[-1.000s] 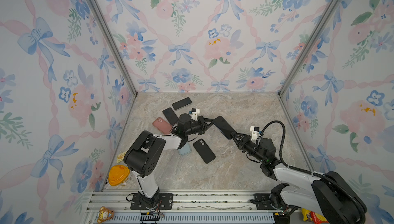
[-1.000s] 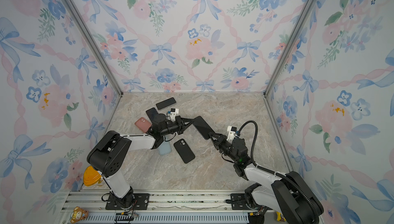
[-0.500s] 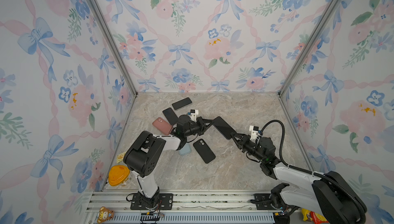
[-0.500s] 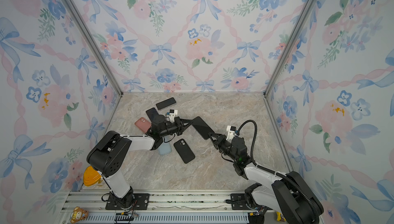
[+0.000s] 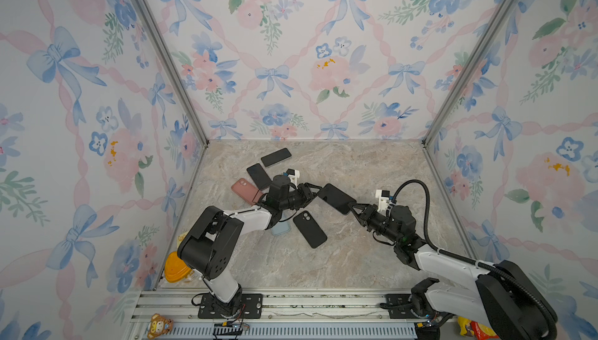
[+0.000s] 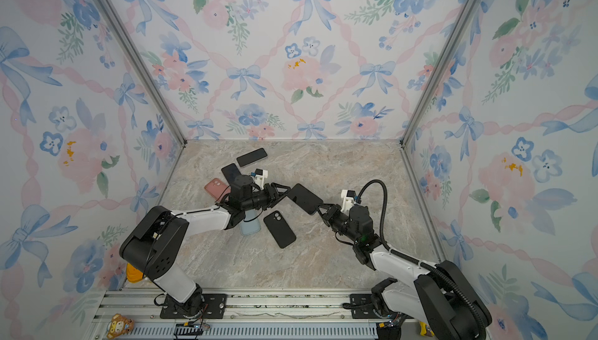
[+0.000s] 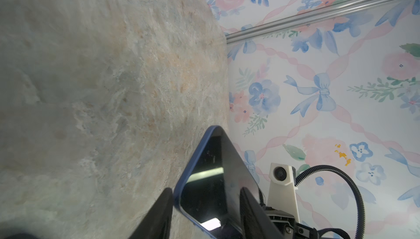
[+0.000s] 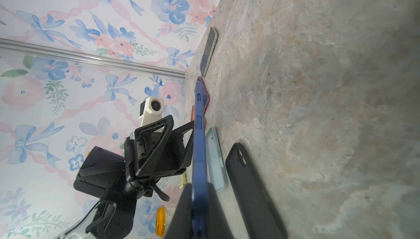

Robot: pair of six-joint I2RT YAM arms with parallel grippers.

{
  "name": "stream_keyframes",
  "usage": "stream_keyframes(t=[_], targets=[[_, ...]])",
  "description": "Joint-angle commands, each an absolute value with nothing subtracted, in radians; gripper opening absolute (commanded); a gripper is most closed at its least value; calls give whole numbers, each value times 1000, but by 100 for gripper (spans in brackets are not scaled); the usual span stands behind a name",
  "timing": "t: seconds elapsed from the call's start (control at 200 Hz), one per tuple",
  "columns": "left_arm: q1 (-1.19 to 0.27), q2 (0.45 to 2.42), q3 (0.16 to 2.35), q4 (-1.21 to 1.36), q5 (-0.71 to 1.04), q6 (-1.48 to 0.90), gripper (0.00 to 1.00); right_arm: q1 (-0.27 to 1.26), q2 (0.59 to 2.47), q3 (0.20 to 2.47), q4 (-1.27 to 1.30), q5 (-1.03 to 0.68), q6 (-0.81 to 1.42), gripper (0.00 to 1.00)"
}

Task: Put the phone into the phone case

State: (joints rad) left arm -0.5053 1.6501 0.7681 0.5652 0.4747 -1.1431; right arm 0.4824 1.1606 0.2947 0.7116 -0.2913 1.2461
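Obs., both top views: the phone [image 5: 336, 198] [image 6: 304, 198] is held between the two arms near the middle of the marble tabletop [image 5: 356, 257], a little toward 1 o'clock. Its long axis runs from 10 to 4 o'clock.

Right gripper [image 5: 351, 207] [image 6: 318, 208]: sits at the phone's 4 o'clock end. In the right wrist view its two fingers lie flat against the phone's opposite faces, so it is clamped on the phone.

Left gripper [image 5: 315, 191] [image 6: 284, 191]: sits at the 10 o'clock end with its jaws apart, one finger on each side of the phone's corner. The left wrist view shows a sliver of gap beside one finger [image 7: 163, 206]. Contact at the other finger cannot be told.

Blue case [image 8: 200, 135]: wraps the phone's long edge, and moulded button covers show on it. In the left wrist view a blue rim borders the dark screen. Whether every corner is seated cannot be told.

Lying on the tabletop:
- black phone case [image 5: 309, 229] [image 6: 279, 229], camera cut-out up, at 7 o'clock of the held phone
- light blue case [image 5: 279, 230], just at 9 o'clock of the black one, partly under the left arm
- pink case [image 5: 244, 190], toward 10 o'clock of the table
- two dark phones [image 5: 259, 176] [image 5: 275, 157], toward 11 o'clock
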Motion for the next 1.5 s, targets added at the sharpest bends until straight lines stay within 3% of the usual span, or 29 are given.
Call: stream_keyframes(t=[0.0,0.15,0.43,0.85,1.115,1.26,1.495], targets=[[-509,1592,801,298,373,-922,52,492,1112,317,574,-286,1149,10],[-526,1593,915,-23,230,-726,54,500,1056,336,417,-277,1068,9],[-572,1702,1066,-352,37,-491,53,509,1007,382,258,-278,964,10],[-594,1835,1164,-495,-48,-404,50,527,994,420,187,-266,901,10],[-601,1865,1162,-505,-32,-387,38,527,1001,437,165,-262,874,10],[-601,1875,1162,-503,-31,-387,23,528,1001,440,161,-265,870,10],[-601,1850,1159,-505,-39,-388,12,529,964,456,104,-257,845,10]])
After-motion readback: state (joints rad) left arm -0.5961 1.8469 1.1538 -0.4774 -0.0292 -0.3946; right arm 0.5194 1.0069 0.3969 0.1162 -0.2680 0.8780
